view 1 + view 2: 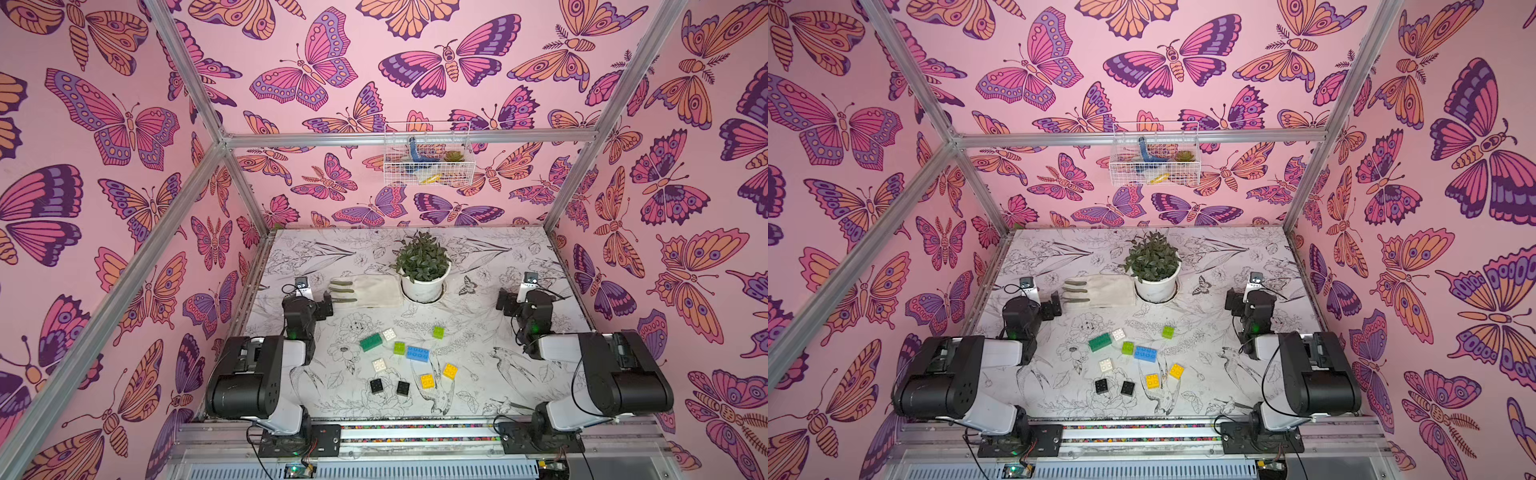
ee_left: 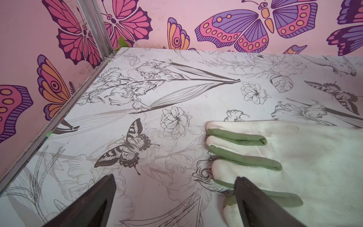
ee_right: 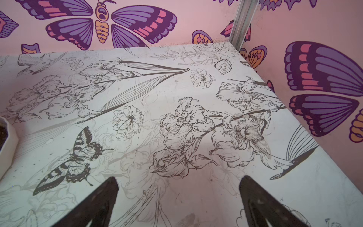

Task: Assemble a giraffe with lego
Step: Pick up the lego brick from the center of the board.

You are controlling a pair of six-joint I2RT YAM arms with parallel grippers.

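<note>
Lego bricks (image 1: 1145, 354) lie loose and single on the table (image 1: 469, 316), in its near middle between the two arms, none stacked on another. At the far side of the group sits the long dark green brick (image 1: 369, 343), with the far white brick (image 1: 389, 334) just beside its right end. The right lime brick (image 1: 438, 332) lies apart, farther right. Nearer, the left lime brick (image 1: 399, 348) sits just beside the long blue brick (image 1: 417, 353). The near white brick (image 1: 379, 365) lies left of these. Nearest the arms' bases, the left black brick (image 1: 376, 386) and right black brick (image 1: 402, 387) lie close together. To their right are the left yellow brick (image 1: 427, 380) and right yellow brick (image 1: 450, 370).

Farther back, a potted plant (image 1: 424, 286) stands at the middle of the table, and a white glove (image 1: 370, 291) with green finger edges lies flat against its left side.

Left gripper (image 2: 174, 176) hovers at the far left with its jaws spread wide and nothing between them; one finger (image 2: 253, 202) shows in front of the glove's fingertips. Right gripper (image 3: 179, 177) hangs at the far right over bare table, also spread wide and empty. Both are well apart from the bricks. A wire basket (image 1: 428, 158) hangs on the back wall.
</note>
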